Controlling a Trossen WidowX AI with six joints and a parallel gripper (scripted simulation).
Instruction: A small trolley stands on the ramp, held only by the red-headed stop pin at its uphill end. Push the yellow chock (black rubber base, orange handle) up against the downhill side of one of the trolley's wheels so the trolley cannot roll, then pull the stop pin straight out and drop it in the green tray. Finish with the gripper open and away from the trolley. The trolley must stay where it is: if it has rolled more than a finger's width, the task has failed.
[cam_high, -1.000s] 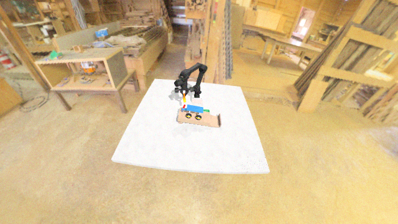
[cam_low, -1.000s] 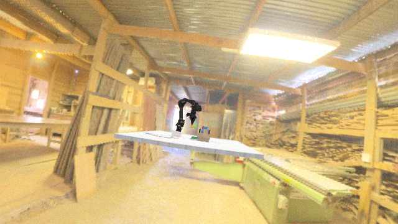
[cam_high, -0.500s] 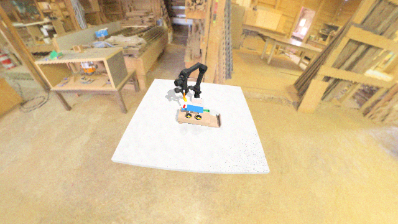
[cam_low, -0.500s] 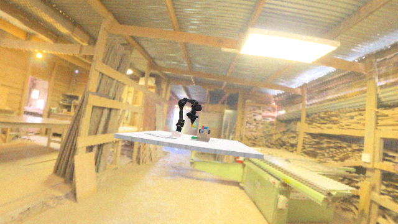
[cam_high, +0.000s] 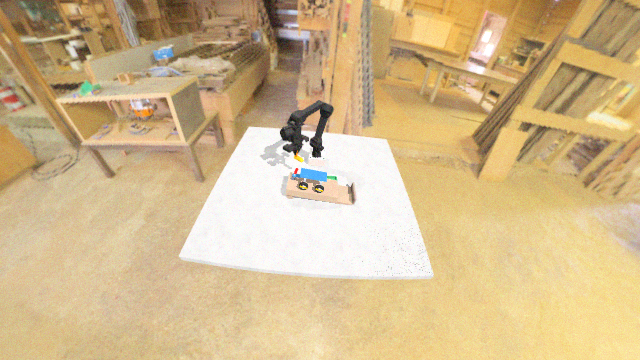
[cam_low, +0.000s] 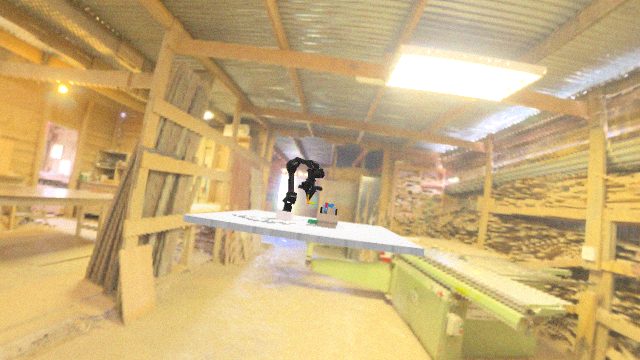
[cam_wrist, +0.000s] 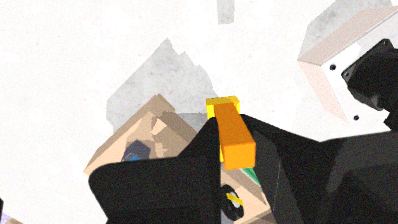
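My gripper (cam_high: 296, 152) (cam_low: 309, 196) (cam_wrist: 226, 122) is shut on the orange handle of the yellow chock (cam_high: 298, 157) (cam_wrist: 229, 131) and holds it in the air, just behind the uphill left end of the ramp (cam_high: 330, 194) (cam_wrist: 125, 137). The blue trolley (cam_high: 313, 174) with black and yellow wheels (cam_high: 303, 185) (cam_wrist: 231, 200) stands near the top of the ramp. The red-headed stop pin (cam_high: 296, 171) sits at the trolley's uphill end. A sliver of the green tray (cam_high: 335, 176) (cam_low: 312, 220) (cam_wrist: 248, 173) shows behind the trolley.
The ramp has a raised lip (cam_high: 352, 192) at its low right end. The arm's base block (cam_high: 316, 161) (cam_wrist: 330, 65) stands just behind the ramp. The white table (cam_high: 260, 235) ends well beyond the ramp on all sides.
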